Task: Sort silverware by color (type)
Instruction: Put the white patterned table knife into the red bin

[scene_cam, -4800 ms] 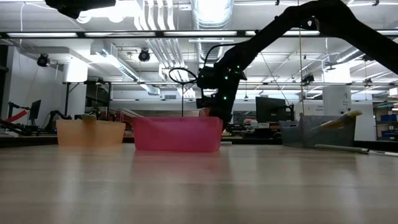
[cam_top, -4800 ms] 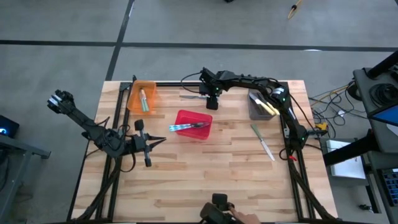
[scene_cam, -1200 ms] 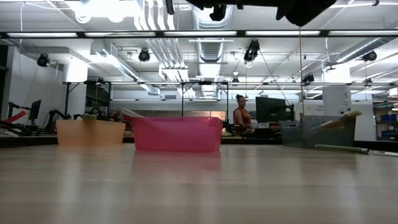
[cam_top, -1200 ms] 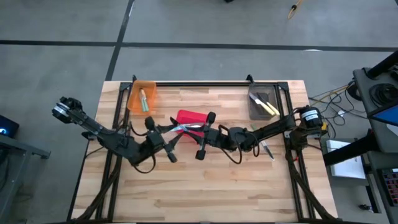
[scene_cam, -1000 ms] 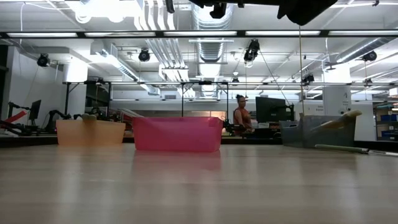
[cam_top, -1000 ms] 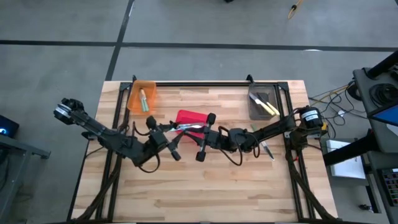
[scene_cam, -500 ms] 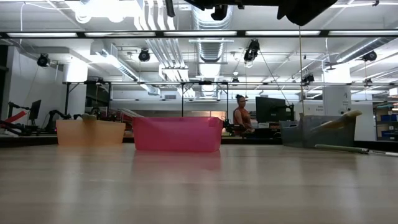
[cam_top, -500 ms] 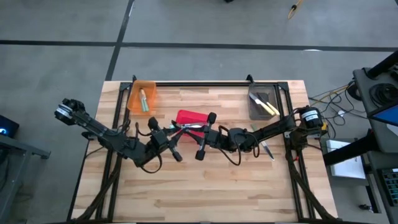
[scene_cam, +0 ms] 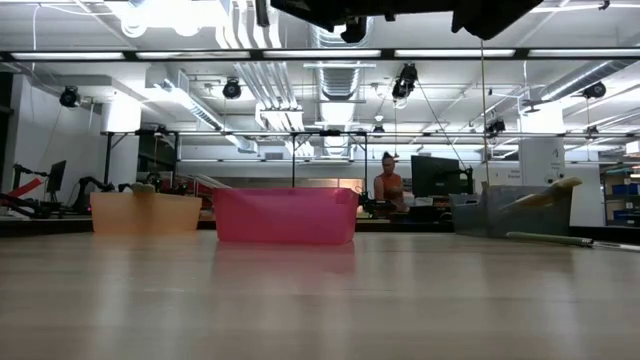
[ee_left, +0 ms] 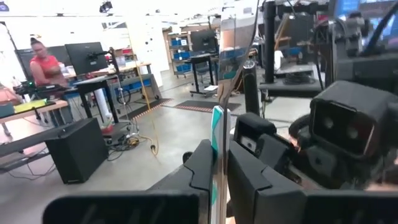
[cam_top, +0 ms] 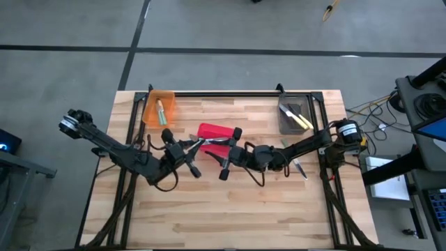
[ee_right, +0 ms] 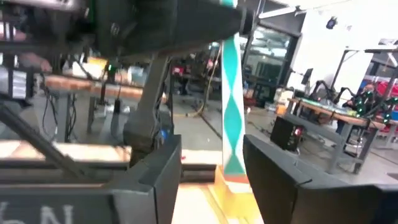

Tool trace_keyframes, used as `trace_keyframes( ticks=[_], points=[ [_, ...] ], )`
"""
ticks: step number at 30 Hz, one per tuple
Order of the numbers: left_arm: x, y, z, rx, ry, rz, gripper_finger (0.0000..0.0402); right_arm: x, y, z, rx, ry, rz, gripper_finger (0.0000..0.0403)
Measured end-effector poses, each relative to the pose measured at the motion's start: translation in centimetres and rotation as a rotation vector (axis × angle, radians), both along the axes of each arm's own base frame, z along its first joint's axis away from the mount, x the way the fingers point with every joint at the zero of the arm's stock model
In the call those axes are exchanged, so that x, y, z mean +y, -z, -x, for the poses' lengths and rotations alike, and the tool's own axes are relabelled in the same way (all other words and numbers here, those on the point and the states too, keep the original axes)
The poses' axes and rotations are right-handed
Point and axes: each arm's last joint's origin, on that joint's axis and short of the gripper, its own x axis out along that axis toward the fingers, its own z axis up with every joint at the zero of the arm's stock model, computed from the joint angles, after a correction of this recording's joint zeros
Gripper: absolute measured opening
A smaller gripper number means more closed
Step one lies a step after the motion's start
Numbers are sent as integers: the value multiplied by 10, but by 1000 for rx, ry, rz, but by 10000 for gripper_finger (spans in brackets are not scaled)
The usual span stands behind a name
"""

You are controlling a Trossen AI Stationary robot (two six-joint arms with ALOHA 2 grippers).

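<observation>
A piece of silverware with a light-blue handle (ee_right: 231, 112) hangs in the air over the red bin (cam_top: 217, 134), between my two grippers. My left gripper (ee_left: 219, 167) is shut on it and reaches in from the table's left. My right gripper (ee_right: 217, 171) faces it from the right and is open, one finger on either side of the handle's free end with a gap on both sides. In the high view the grippers, left (cam_top: 196, 145) and right (cam_top: 212, 150), meet tip to tip at the utensil (cam_top: 204, 142). My left gripper pinches the light-blue handle (ee_left: 217, 134) between its two fingers, which lie level and come from the table's left. The utensil sits edge-on between them and is lifted clear above the red bin. Its free handle end (ee_right: 234, 163) points toward my right gripper.
An orange bin (cam_top: 159, 108) with a green-handled utensil stands at the far left, and a grey bin (cam_top: 294, 117) with yellow-handled ones at the far right. A green-handled utensil (cam_top: 296, 164) lies on the table at the right. The table's near half is bare wood (cam_top: 230, 209).
My left gripper has shut on the blue-handled utensil while my right gripper still held it. My right gripper has then opened and let go. Both arms have come together over the red bin.
</observation>
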Motion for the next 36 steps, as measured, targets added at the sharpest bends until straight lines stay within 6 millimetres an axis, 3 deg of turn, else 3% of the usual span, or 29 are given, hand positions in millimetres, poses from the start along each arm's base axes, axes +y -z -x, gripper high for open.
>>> trace_keyframes(
  ticks=[6, 11, 16, 24, 30, 36],
  points=[
    [7, 1, 22, 87, 33, 26, 8, -3, -8, 7, 84, 32, 8, 178],
    [18, 16, 41, 190, 36, 114, 8, -6, -23, 21, 166, 69, 29, 179],
    [29, 32, 47, 284, 26, 219, 8, -11, -42, 38, 212, 114, 38, 180],
    [49, 34, 33, 544, -19, 288, 8, -16, -62, 62, 260, 119, 27, 180],
    [62, 31, 19, 776, -111, 286, 8, -17, -60, 67, 317, 120, 18, 180],
    [61, 35, 2, 894, -152, 272, 8, -17, -57, 66, 335, 128, 24, 180]
  ],
)
